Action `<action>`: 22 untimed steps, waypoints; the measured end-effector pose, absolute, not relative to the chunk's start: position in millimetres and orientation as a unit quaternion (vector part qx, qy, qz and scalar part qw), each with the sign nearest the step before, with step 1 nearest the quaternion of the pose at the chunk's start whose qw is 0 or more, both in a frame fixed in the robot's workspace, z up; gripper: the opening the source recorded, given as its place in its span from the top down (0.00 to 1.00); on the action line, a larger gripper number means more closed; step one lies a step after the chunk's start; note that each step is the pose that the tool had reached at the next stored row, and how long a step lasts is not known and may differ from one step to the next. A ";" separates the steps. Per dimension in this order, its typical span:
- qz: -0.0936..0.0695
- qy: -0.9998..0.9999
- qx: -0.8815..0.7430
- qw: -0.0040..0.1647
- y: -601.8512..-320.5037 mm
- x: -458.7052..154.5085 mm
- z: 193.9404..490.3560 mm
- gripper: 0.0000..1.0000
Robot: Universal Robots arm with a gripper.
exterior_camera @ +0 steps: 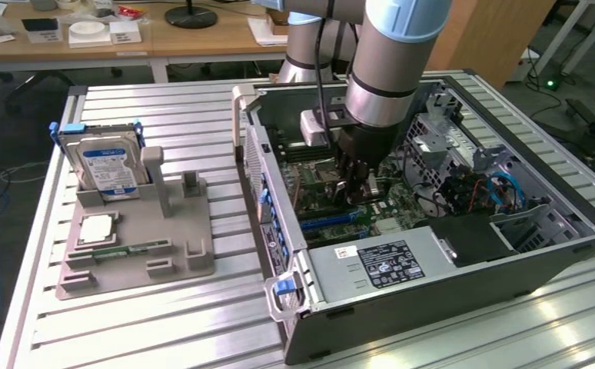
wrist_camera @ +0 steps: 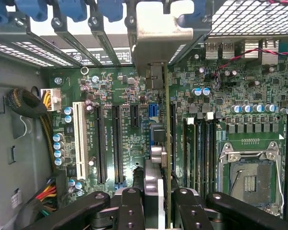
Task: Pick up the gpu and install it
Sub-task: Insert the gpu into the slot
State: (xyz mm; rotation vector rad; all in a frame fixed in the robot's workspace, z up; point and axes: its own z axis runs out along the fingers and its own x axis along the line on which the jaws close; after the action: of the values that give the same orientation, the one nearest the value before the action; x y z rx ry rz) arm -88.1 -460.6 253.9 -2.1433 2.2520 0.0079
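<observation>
Pincer clamped on gpu edge, card upright over motherboard slots

The gpu is seen edge-on in the wrist view, so its faces are hidden. In the exterior view its lower part is blocked by the gripper, and the arm is cut off up top.

gripper holds the gpu down inside the open computer case.
</observation>
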 end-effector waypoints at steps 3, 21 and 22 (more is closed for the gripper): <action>0.003 0.724 -0.689 0.016 -461.5 -88.3 253.4 0.72; 0.002 0.724 -0.689 0.016 -461.8 -91.9 243.6 0.72; 0.002 0.725 -0.689 0.016 -461.8 -92.3 243.2 0.72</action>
State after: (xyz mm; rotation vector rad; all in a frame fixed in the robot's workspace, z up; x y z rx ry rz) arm -92.3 -461.8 243.2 -2.1426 2.2531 0.0073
